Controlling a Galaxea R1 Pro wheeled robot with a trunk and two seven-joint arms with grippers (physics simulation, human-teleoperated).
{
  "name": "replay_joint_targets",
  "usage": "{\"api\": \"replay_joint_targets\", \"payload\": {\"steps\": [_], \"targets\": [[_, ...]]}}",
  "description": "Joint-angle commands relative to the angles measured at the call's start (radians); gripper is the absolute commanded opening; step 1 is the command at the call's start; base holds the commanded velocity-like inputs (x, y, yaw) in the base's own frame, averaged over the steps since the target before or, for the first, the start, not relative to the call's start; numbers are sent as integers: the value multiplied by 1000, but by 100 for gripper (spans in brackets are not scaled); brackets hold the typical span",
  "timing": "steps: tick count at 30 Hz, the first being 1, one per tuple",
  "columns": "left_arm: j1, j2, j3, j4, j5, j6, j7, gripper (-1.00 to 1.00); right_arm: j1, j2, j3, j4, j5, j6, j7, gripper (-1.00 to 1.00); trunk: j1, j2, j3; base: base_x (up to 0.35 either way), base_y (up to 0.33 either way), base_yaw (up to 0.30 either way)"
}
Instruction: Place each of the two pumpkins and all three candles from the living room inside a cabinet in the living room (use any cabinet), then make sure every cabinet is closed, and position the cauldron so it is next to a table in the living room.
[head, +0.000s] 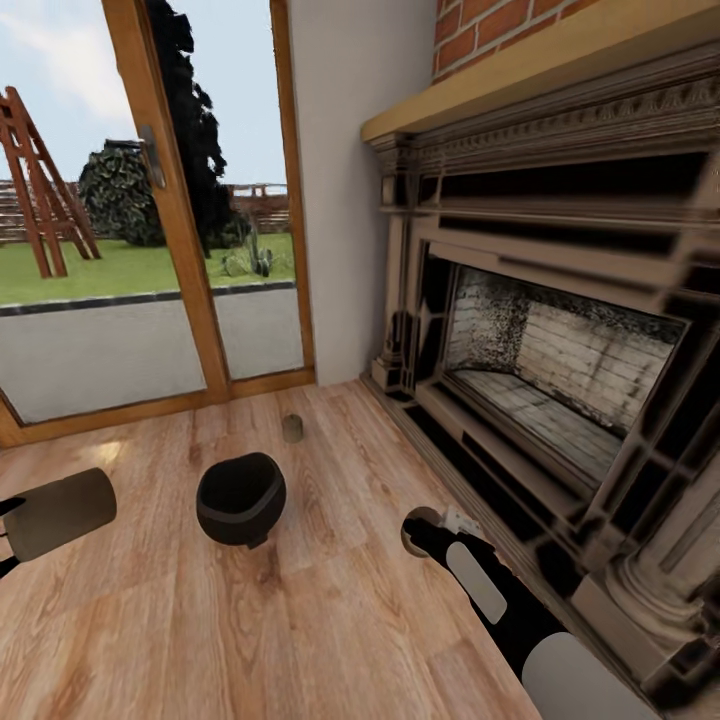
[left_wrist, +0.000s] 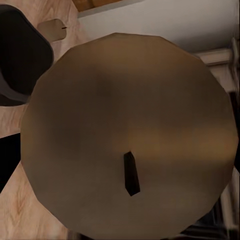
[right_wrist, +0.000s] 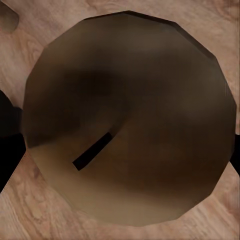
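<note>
1. Left pincer is clamped on a candle (left_wrist: 130, 135). In the left wrist cam its flat end w/ the wick is right up at the lens. In head cam the same candle (head: 60, 512) sits at the left edge.
2. Right pincer is clamped on a 2nd candle (right_wrist: 130, 117), wick end toward the right wrist cam. In head cam only a sliver of it (head: 418, 522) pokes out at the tip of the right arm (head: 490, 590).
3. 3rd candle (head: 292, 428) stands on the wood floor (head: 330, 620), near the glass door (head: 150, 200) and a bit beyond the cauldron. It also peeks into the left wrist cam (left_wrist: 52, 27).
4. Cauldron (head: 241, 497) sits on the floor between the arms, tipped a little toward the cam, well apart from the fireplace (head: 560, 380).
5. Progress, imo: early. 2 candles in hand but nothing stowed as far as I can see. 3rd candle is untouched.
6. Left to do: stow all 3 candles + both pumpkins in the cabinet, close it, then park the cauldron next to a table.
</note>
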Motion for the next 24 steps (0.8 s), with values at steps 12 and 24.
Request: {"api": "replay_joint_targets", "payload": {"steps": [12,24], "targets": [[1,0,3,-1,11,1,10,-100,-1,1,6,-4,-9,22,-8,-100,-5,3,34,0,0,-4],[1,0,3,-1,11,1,10,-100,-19,0,5,-25,-9,83,-10,-100,-13,9,61,0,0,0]]}}
